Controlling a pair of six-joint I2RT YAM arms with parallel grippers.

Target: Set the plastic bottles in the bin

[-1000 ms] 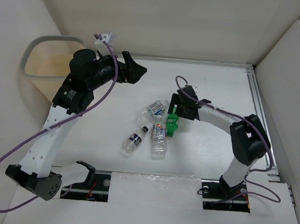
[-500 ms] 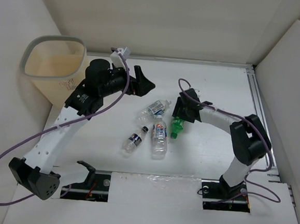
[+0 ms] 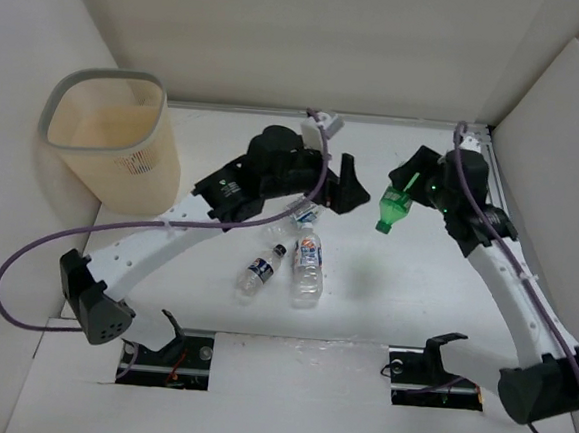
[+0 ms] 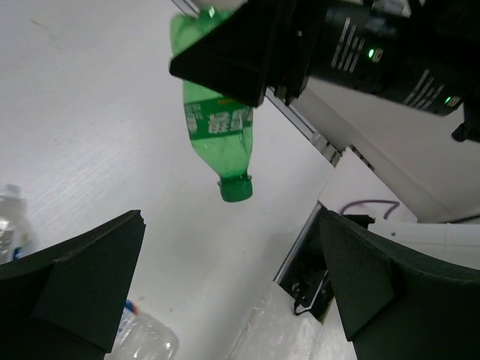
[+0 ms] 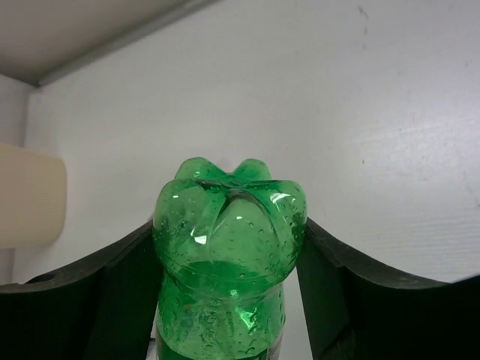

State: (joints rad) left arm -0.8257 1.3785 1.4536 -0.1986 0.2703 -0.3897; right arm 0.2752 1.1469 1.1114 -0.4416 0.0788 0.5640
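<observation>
My right gripper (image 3: 409,189) is shut on the green bottle (image 3: 395,207) and holds it in the air, cap down, right of the table's middle. In the right wrist view the bottle (image 5: 229,247) fills the space between my right gripper's (image 5: 229,292) jaws. My left gripper (image 3: 350,186) is open and empty, just left of the green bottle. In the left wrist view the gripper (image 4: 232,292) faces that bottle (image 4: 217,127). Two clear bottles (image 3: 258,270) (image 3: 308,268) lie mid-table, and a third (image 3: 305,215) is partly hidden under my left arm. The beige bin (image 3: 51,118) stands far left.
White walls close in the table at the back and right. A metal rail (image 3: 492,192) runs along the right edge. In the left wrist view a clear bottle (image 4: 146,341) lies below the left finger and another (image 4: 11,225) at the left edge.
My right gripper has lifted the green bottle off the table and carried it up and to the right. My left arm has swung from beside the bin to the table's middle.
</observation>
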